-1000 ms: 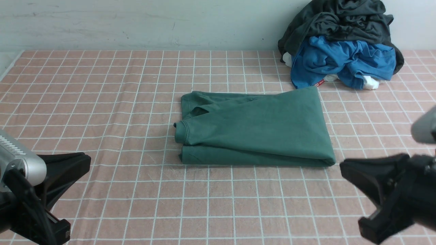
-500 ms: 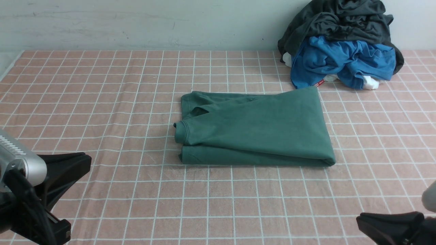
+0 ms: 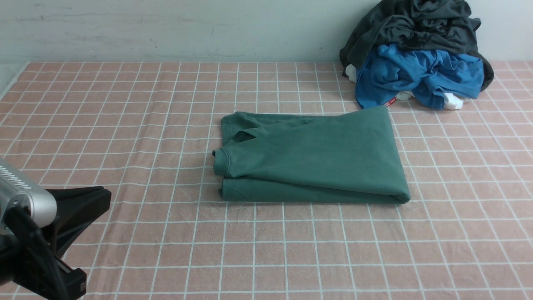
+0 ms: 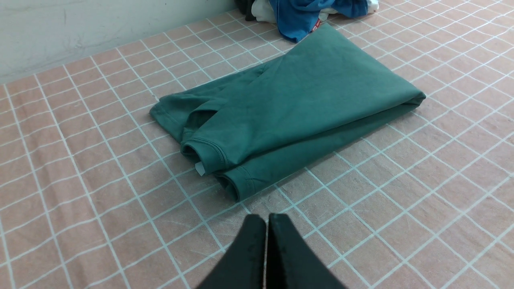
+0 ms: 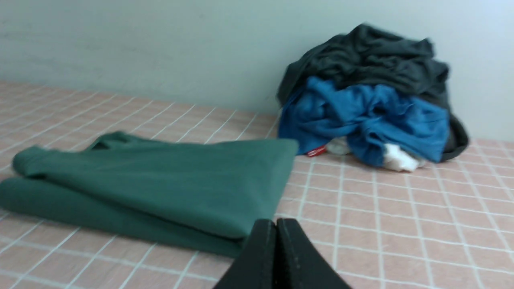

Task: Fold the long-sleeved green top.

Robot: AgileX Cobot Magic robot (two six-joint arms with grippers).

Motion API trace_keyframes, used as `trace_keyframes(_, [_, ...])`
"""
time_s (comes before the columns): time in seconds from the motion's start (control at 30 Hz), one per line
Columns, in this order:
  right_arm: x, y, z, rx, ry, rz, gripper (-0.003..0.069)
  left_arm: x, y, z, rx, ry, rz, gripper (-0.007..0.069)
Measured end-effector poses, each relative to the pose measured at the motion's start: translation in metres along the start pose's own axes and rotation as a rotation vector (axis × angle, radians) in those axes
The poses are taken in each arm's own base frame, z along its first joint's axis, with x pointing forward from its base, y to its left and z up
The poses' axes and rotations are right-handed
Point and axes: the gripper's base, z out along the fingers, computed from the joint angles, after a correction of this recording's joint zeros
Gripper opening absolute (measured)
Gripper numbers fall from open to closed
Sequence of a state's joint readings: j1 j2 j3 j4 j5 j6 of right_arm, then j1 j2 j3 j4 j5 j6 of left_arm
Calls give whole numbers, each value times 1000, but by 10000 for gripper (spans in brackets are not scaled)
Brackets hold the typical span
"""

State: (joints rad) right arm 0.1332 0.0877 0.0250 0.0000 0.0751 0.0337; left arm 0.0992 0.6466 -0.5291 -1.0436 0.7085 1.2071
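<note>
The green long-sleeved top (image 3: 310,156) lies folded into a flat rectangle in the middle of the pink checked cloth, its layered open edges to the left and a rounded fold at the right. It also shows in the left wrist view (image 4: 281,108) and the right wrist view (image 5: 160,180). My left gripper (image 3: 102,196) hovers at the near left, well apart from the top, shut and empty (image 4: 266,216). My right gripper is out of the front view; in its wrist view it is shut with nothing in it (image 5: 276,221), near the top's right corner.
A pile of clothes stands at the back right against the wall: a dark grey-black garment (image 3: 416,25) on a bright blue garment (image 3: 420,75), with bits of white cloth (image 3: 452,101). The pile nearly touches the top's far right corner. The checked cloth (image 3: 125,125) covers the table.
My right arm has pulled back towards the near right and dropped out of the front view. The left arm and the folded top have stayed where they were.
</note>
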Motion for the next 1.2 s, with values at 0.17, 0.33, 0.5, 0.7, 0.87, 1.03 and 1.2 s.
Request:
trace_keyframes(0.17, [16, -6, -9, 114, 139, 37, -14, 0, 0, 0, 0, -1, -1, -3])
trace_keyframes(0.33, [20, -8, -10, 147, 184, 43, -14, 0, 0, 0, 0, -1, -1, -3])
trace_keyframes(0.5, [20, -8, -10, 148, 184, 43, -14, 0, 0, 0, 0, -1, -1, -3])
trace_keyframes(0.7, [20, -8, -10, 148, 187, 43, -14, 0, 0, 0, 0, -1, -1, -3])
trace_keyframes(0.87, [20, -8, -10, 148, 188, 43, -14, 6, -4, -4, -15, -30, -15, -3])
trace_keyframes(1.03, [20, -8, -10, 148, 189, 43, -14, 23, -20, -19, -34, -94, 14, -3])
trace_keyframes(1.2, [20, -8, -10, 148, 189, 43, -14, 50, -28, -38, -195, -239, 70, -3])
